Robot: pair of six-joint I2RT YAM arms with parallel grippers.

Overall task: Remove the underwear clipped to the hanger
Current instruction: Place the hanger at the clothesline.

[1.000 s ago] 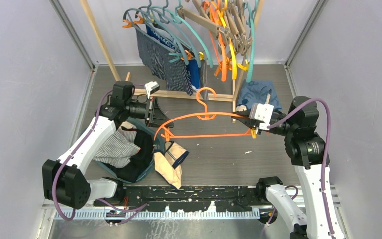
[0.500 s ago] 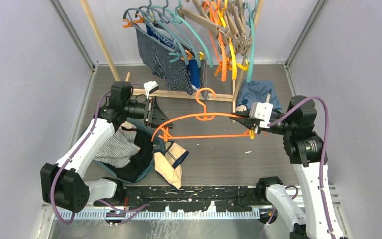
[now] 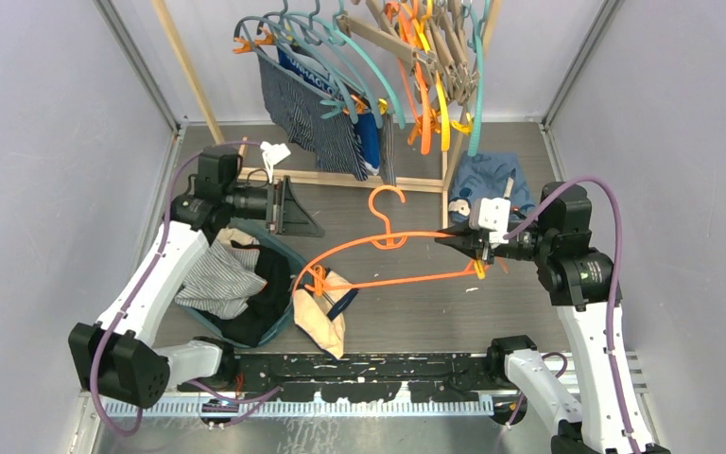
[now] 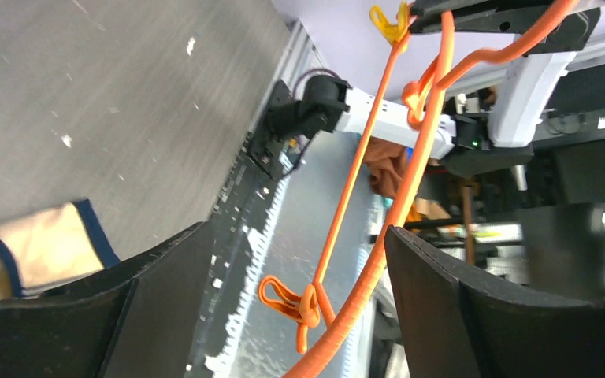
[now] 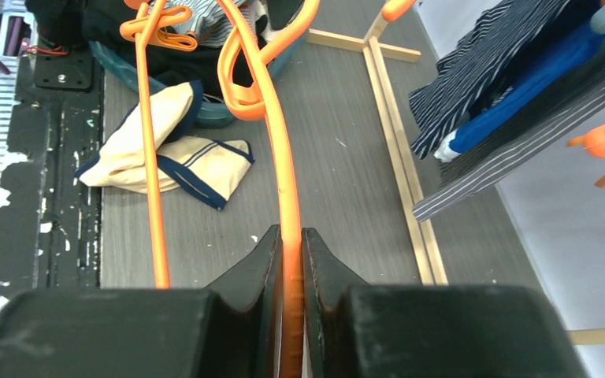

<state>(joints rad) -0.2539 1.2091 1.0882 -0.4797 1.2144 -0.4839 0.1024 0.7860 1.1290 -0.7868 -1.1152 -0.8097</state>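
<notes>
right gripper [image 5: 291, 238] clamps the orange hanger [image 5: 277, 157], left gripper [image 4: 295, 260] open apart from it, beige underwear [image 3: 319, 317] on the table.

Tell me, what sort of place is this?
Probably a robot test cell staged as a laundry corner: plain panel walls enclose a small table, a left arm and right arm are bolted at its edge, and a wooden rack holds hangers and underwear.

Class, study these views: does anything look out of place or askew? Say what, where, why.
The beige underwear lies crumpled on the table beside the bin, not in it. The orange hanger, pinched at one end by the right end effector, sticks out askew above it.
</notes>
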